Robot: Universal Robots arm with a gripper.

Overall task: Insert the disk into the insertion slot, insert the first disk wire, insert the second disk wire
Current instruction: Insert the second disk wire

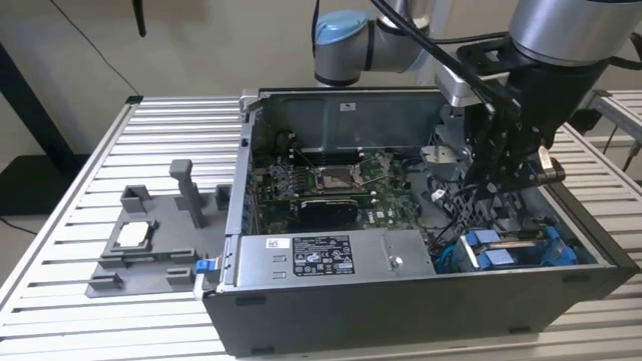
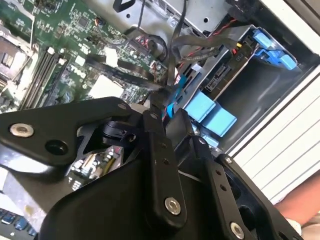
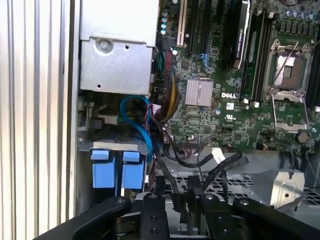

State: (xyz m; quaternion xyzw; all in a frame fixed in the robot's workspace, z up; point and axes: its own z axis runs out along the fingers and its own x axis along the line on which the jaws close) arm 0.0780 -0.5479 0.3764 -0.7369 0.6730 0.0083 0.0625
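Observation:
The disk (image 1: 516, 248) sits inside the insertion slot (image 1: 452, 259) at the near corner of the open computer case, toward the exterior view's right. Its blue bracket tabs (image 3: 115, 170) (image 2: 210, 112) stick out of the grey bay (image 3: 115, 145). My gripper (image 1: 501, 188) hangs inside the case just above and behind that bay. In both wrist views its fingers (image 3: 150, 200) stand close together on a black disk wire (image 3: 172, 187) (image 2: 160, 95). The wire runs on toward the motherboard. A blue cable (image 3: 137, 117) loops over the bay.
The motherboard (image 1: 331, 180) covers part of the case floor. A grey power supply box (image 1: 321, 256) lies along the front wall. Bundled cables (image 3: 167, 95) crowd the space beside the bay. On the slatted table (image 1: 180, 128), a grey tray with posts (image 1: 150, 241) holds a small silver chip (image 1: 134, 235).

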